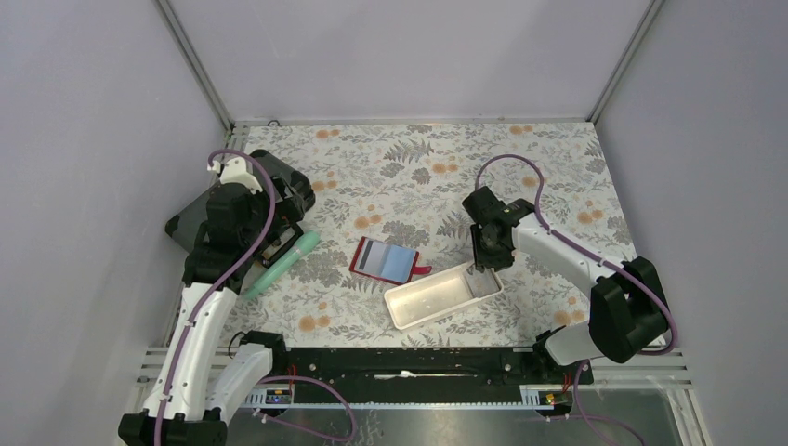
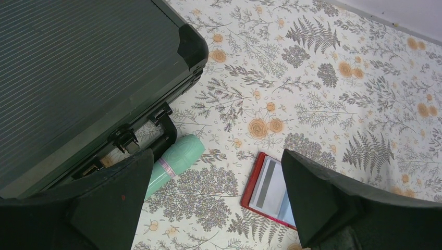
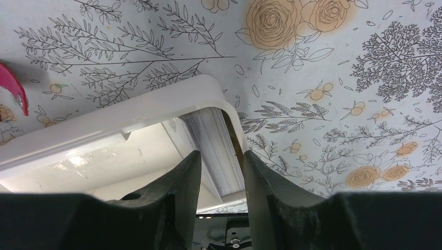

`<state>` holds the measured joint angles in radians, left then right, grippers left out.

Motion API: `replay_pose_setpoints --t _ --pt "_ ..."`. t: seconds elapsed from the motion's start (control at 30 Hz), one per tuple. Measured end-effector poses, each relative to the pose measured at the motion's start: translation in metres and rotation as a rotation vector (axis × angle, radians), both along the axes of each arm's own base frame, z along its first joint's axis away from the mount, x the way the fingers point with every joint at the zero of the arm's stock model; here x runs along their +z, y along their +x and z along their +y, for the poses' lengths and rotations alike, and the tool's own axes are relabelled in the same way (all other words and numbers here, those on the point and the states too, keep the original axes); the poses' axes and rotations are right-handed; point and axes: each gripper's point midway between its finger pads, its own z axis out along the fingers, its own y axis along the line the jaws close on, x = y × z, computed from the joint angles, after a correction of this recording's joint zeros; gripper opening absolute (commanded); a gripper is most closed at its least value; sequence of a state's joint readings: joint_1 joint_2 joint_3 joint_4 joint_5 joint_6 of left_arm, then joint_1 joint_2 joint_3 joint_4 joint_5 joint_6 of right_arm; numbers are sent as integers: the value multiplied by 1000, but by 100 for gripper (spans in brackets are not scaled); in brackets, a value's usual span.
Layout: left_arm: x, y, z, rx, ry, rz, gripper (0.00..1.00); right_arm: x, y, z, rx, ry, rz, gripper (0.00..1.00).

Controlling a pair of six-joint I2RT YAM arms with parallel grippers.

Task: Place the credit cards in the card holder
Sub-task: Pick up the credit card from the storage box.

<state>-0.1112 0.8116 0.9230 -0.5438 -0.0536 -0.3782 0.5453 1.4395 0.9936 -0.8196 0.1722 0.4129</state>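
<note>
Floral cloth (image 1: pixel 390 158) covers the table, with plain grey walls around it.

One card (image 3: pixel 211 130), pale blue-grey with fine stripes, leans against the end wall inside the tray (image 1: pixel 437 316). Its long axis runs along the wall, across the tray's width. The right gripper (image 3: pixel 221 152) has dipped into that end. Its fingers (image 3: pixel 182 182) are drawn close, with a narrow gap between them, and the card shows in that gap. I cannot tell whether they grip it or only hang over it.

The wallet (image 1: pixel 390 262) lies open on the cloth just beside the tray's far end, to the left of the right gripper along the tray's length. Its long axis runs roughly left to right across the table. Light blue cards (image 1: pixel 395 260) lie on its open face, and one shows a dark stripe. The red tab (image 3: pixel 15 94) sits at the left edge of the right wrist view. My judgement is that the card must be lifted clear of the tray wall, then carried left to the wallet.

The wallet sits between the two arms, somewhat nearer the right one. The left gripper (image 2: pixel 216 156) is spread wide and holds nothing. It hangs over the dark case, with a green tube (image 2: pixel 174 161) between it and the wallet.

No brand, label or writing can be read on the cards, wallet, tray, tube or case.
</note>
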Motion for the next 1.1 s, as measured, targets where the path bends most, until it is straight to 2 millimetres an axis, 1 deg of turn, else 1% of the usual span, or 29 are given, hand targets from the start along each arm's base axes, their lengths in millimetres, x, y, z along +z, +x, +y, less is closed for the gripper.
replay_pose_setpoints --t 0.13,0.27,0.37,0.5,0.63,0.73,0.83,0.97,1.1 --pt "-1 0 0 -1 -2 4 99 0 -2 3 9 4 0 43" --pt "-1 0 0 1 -7 4 99 1 -4 8 22 10 1 48" --pt "-1 0 0 -1 -11 4 99 2 -7 13 42 13 -6 59" --pt "-1 0 0 -3 -15 5 99 4 -9 17 53 12 -16 81" --pt "-1 0 0 -1 -15 5 99 6 -7 12 44 -10 -34 89" --pt "-1 0 0 -1 -16 5 99 4 -6 9 42 -28 -37 92" --pt "-1 1 1 2 -17 5 99 -3 -8 7 43 -47 -13 93" --pt "-1 1 2 5 -17 5 99 -18 -14 3 44 -79 35 92" --pt "-1 1 3 10 -20 5 99 -26 -15 1 44 -101 60 90"
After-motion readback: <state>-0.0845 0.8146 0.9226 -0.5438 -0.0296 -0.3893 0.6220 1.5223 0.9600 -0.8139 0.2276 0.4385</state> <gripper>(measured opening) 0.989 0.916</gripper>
